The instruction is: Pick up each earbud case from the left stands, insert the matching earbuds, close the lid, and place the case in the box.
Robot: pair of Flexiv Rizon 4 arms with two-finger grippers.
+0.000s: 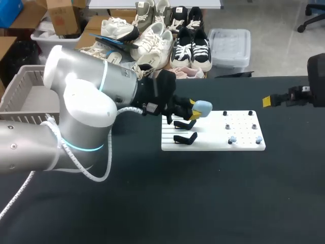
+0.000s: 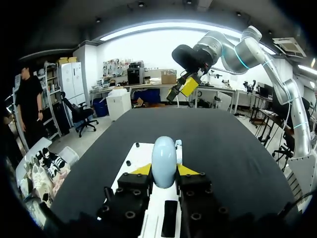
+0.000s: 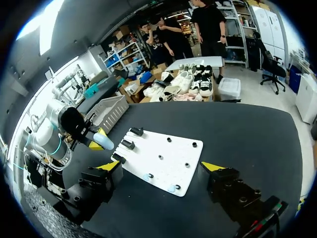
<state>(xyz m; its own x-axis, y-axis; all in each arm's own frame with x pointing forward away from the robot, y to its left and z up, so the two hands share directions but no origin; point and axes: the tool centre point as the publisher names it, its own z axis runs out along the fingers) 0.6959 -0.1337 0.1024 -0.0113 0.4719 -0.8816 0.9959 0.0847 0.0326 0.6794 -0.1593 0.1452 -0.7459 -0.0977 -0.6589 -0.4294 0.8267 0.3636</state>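
Left claw [image 2: 164, 170] clenched on pale blue earbud case [image 1: 203, 107], near black stands [image 1: 185, 138] on white board [image 1: 218, 145]. Right claw [image 3: 160, 165] released, fingers wide, over table [image 1: 203, 203] right side.

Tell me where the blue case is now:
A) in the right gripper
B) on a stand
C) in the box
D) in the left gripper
D: the left gripper has both fingers pressed on the case from two sides, while the right gripper is open and empty.
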